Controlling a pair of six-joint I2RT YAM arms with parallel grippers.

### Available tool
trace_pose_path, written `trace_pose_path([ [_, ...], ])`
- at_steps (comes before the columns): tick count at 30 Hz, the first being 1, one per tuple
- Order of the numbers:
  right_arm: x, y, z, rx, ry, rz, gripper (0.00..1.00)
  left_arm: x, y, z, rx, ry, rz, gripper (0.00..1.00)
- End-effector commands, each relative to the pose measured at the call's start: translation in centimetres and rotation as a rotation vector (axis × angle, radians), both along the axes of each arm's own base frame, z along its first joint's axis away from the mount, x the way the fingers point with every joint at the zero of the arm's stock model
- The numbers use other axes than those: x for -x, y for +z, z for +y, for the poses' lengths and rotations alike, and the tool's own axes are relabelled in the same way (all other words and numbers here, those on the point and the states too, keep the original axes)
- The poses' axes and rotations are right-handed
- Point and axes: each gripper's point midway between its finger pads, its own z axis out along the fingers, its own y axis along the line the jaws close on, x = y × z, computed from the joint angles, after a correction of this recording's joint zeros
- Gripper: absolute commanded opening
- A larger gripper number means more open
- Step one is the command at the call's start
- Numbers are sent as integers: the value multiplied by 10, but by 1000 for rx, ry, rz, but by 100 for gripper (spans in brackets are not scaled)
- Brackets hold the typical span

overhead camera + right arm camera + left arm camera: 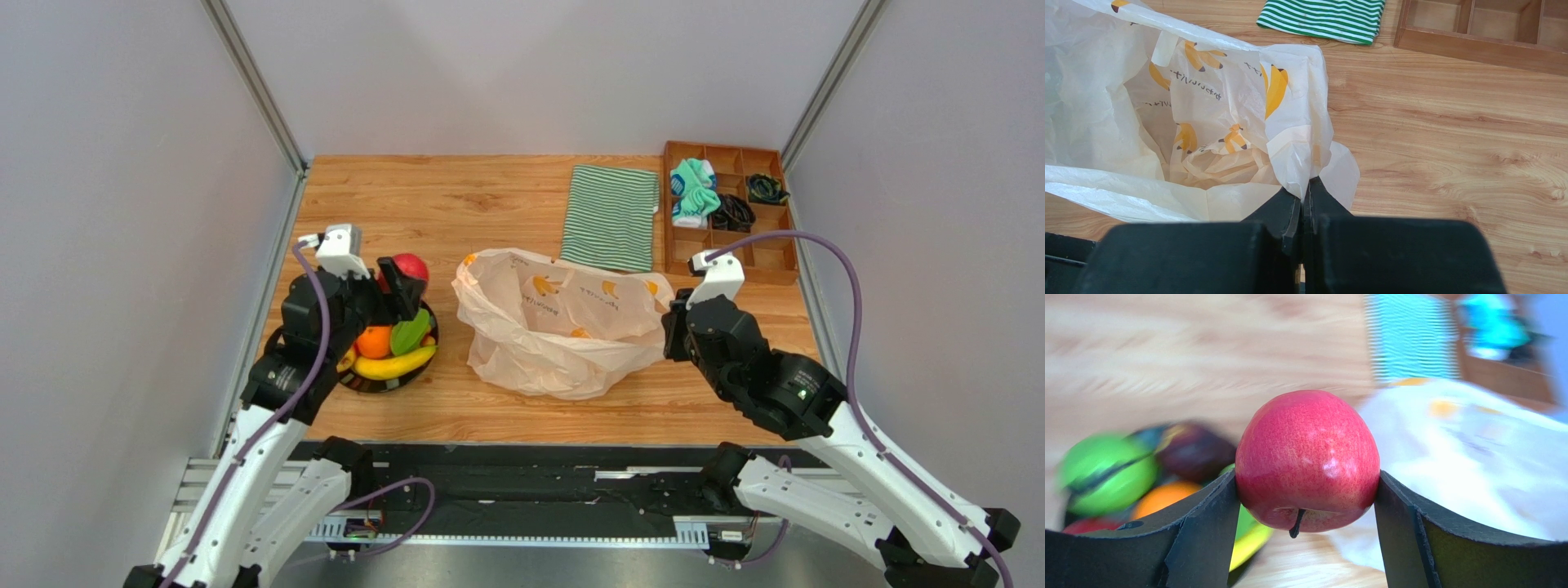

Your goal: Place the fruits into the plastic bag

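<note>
The light wooden counter (491, 196) is carrying everything, and the large crinkly whitish plastic bag printed with small yellow bananas (558, 321) is lying near its middle, with a folded green-and-white striped cloth (610, 217) just behind it. The right gripper (1304, 202) is pinching the bag's right rim with its jaws closed on the thin film, so the mouth is standing open upward and toward that side. At the left, a dark round bowl (363, 384) is holding a yellow banana (395, 363), an orange (373, 341) and an elongated green piece (411, 332). Above the bowl's far edge, the left gripper (1308, 499) is clamping a shiny red apple (1308, 456) between its two fingers, the stem pointing down. The bag is lying to the right of this gripper, across a strip of bare counter, so probably the left arm, being the nearer one, is needing to travel rightward and clear the bag's raised left wall before dropping the apple.
</note>
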Motion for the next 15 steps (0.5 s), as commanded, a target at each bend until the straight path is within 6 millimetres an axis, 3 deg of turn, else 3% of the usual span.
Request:
trace_pose_path([
  [1,-3,10,6,-54,-1,-28,0,18,108,-71,137,-285,-306,46],
  [2,-3,10,6,-55,-2,-27,0,29,118,-96,158,-379,-321,46],
  [4,-2,9,7,-57,5,-24,0,29,130,-130,158,-473,-330,46],
  [5,-3,9,7,-60,3,-22,0,41,130,-157,154,-554,-319,46],
  [6,-2,9,7,-63,3,-20,0,36,127,-180,107,-597,-308,46],
  [8,-2,7,8,-63,6,-16,0,44,116,-217,50,-679,-281,46],
  [9,-2,7,8,-65,7,-15,0,38,105,-239,9,-713,-246,46],
  [12,-1,6,9,-68,11,-11,0,40,73,-280,-22,-798,-151,46],
  [15,0,9,8,-73,12,-16,0,39,48,-298,-28,-835,-85,46],
])
